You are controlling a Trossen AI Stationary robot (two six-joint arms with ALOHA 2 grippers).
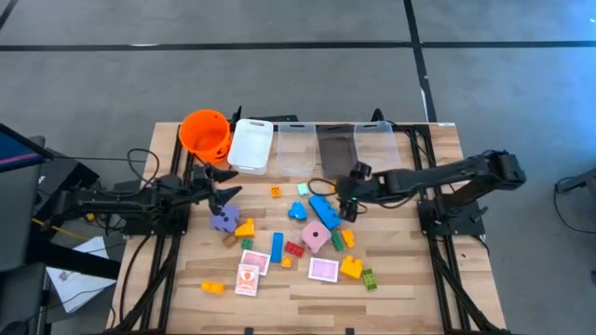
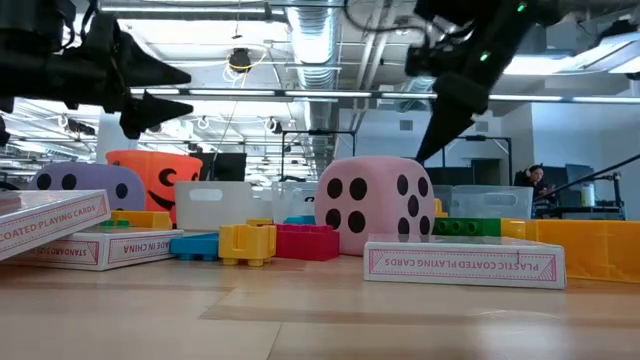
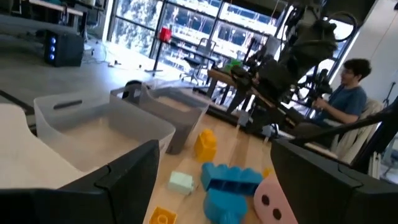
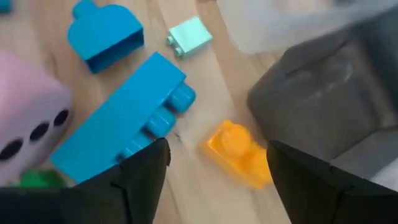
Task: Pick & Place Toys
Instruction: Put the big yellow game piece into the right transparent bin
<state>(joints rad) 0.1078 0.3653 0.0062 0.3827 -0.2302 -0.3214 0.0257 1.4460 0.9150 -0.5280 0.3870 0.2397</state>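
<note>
Toys lie scattered on the wooden table (image 1: 410, 288): blue bricks (image 1: 321, 209), a mint brick (image 1: 303, 189), a pink die (image 1: 316, 237), a purple die (image 1: 223, 221), yellow bricks (image 1: 351, 267) and cards (image 1: 323, 270). My right gripper (image 1: 349, 207) hangs open above the table's middle, slanting down. Its wrist view shows an orange brick (image 4: 239, 154) lying on the wood below its fingers (image 4: 217, 186), beside a long blue brick (image 4: 124, 134). My left gripper (image 1: 228, 195) stays open and level at the left, above the purple die, holding nothing (image 3: 217, 193).
At the far edge stand an orange bucket (image 1: 205, 132), a white bin (image 1: 251, 144), clear bins (image 1: 296, 149) and a dark bin (image 1: 333, 144). A person (image 3: 348, 93) sits beyond the table. Bare wood lies along the near edge.
</note>
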